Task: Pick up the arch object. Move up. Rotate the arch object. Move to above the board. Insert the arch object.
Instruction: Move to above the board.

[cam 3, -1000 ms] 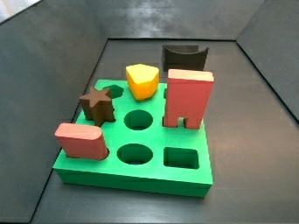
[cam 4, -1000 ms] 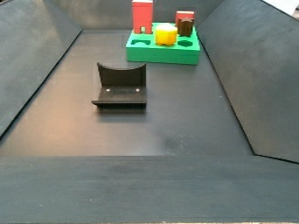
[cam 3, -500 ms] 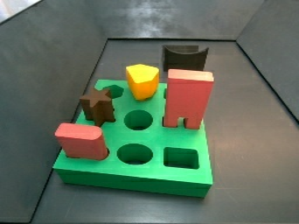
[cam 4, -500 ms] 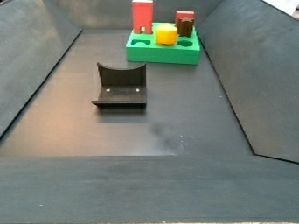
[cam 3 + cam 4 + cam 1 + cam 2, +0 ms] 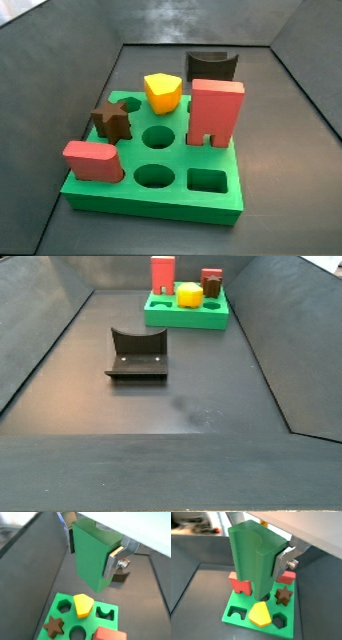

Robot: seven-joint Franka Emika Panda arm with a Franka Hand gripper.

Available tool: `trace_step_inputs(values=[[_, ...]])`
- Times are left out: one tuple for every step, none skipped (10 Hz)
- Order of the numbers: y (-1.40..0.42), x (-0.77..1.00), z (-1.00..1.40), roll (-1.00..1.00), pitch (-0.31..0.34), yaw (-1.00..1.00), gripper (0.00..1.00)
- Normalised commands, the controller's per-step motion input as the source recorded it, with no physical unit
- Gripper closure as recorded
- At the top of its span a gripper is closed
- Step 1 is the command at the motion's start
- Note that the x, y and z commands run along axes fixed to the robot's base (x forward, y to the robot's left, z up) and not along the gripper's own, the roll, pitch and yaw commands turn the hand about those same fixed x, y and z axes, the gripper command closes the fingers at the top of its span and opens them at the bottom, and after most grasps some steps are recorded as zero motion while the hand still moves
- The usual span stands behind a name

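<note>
In a wrist view, the gripper (image 5: pixel 90 552) hangs high above the board (image 5: pixel 67 612), and its silver fingers (image 5: pixel 115 562) pinch a tall green arch object (image 5: pixel 90 557) between them, one plate on each side of the block. Below, the board carries a yellow piece (image 5: pixel 83 605), a brown star piece (image 5: pixel 53 626) and the corner of a red piece (image 5: pixel 108 634); an arch-shaped hole (image 5: pixel 104 613) stands open just beside the yellow piece. The dark fixture (image 5: pixel 121 576) shows on the grey worktop (image 5: pixel 47 567) beyond the board.

In a wrist view from the opposite side, the gripper (image 5: pixel 258 559) again clamps the green arch object (image 5: pixel 252 559), whose curved notch shows near its upper end, with a finger (image 5: pixel 284 564) pressed against its side. Under it lie the board (image 5: pixel 238 617), the yellow piece (image 5: pixel 260 613), the brown star piece (image 5: pixel 283 595), a red arch piece (image 5: pixel 240 585) and the open arch-shaped hole (image 5: pixel 236 613).

In a side view, the board (image 5: pixel 160 190) rests on the worktop (image 5: pixel 287 170) with a tall red arch piece (image 5: pixel 215 112), a low red piece (image 5: pixel 92 161), the brown star piece (image 5: pixel 110 120) and the yellow piece (image 5: pixel 162 92) standing in it. Round holes and a square hole (image 5: pixel 206 181) are open. The fixture (image 5: pixel 211 65) stands behind the board. The gripper and the green arch object are out of frame.

In a side view from farther off, the fixture (image 5: pixel 136 354) sits in mid-worktop, with the board (image 5: pixel 187 311) well apart from it near the back wall.
</note>
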Motion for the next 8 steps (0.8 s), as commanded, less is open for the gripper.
trace_step_inputs(values=[[-0.1, 0.07, 0.02, 0.0, 0.149, 1.0, 1.0], [-0.07, 0.07, 0.02, 0.0, 0.163, 1.0, 1.0], [-0.06, 0.07, 0.02, 0.0, 0.182, 1.0, 1.0], [-0.04, 0.07, 0.02, 0.01, 0.215, 1.0, 1.0], [-0.04, 0.07, 0.02, 0.01, 0.244, 1.0, 1.0], [-0.03, 0.06, 0.02, 0.02, 0.245, 0.82, 1.0], [-0.02, 0.06, 0.02, 0.03, 0.217, 0.66, 1.0], [-0.02, 0.06, 0.02, 0.03, 0.167, 0.37, 1.0]])
